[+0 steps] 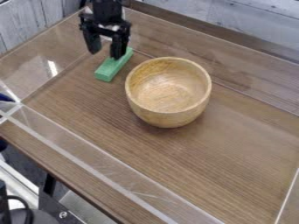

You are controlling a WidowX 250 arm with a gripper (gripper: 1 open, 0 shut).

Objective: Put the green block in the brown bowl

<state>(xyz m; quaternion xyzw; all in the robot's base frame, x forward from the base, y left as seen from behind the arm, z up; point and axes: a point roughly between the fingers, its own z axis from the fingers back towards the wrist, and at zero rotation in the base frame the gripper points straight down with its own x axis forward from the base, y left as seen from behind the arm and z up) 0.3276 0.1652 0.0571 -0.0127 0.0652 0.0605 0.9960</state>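
We note the green block lying flat on the wooden bench, just beside the brown bowl on its upper-left side as the camera sees it. Whether block and rim actually touch we cannot tell; they sit very close. The block's long axis runs slantwise, one end toward the front left, the other toward the back of the bench.

The gripper hangs directly above the far end of the block, pointing straight down, jaws spread wide. Nothing sits between the fingers. We see bench surface in the gap (the dark fingers frame it clearly), and the fingertips appear to stand just clear of the block's top rather than around its sides.

The bowl is empty: bare wood grain across its whole inside, upright, rim unobstructed.

Our judgement on progress: nothing of the task is accomplished so far as placement goes. The block is on the bench, not in the bowl, and it is not held. What remains is the whole of it: lower the spread jaws around the block, close across its narrow width, lift, carry the short way over the rim, and release inside.

One caution we record: the block's nearness to the bowl leaves little room on that side for a finger.
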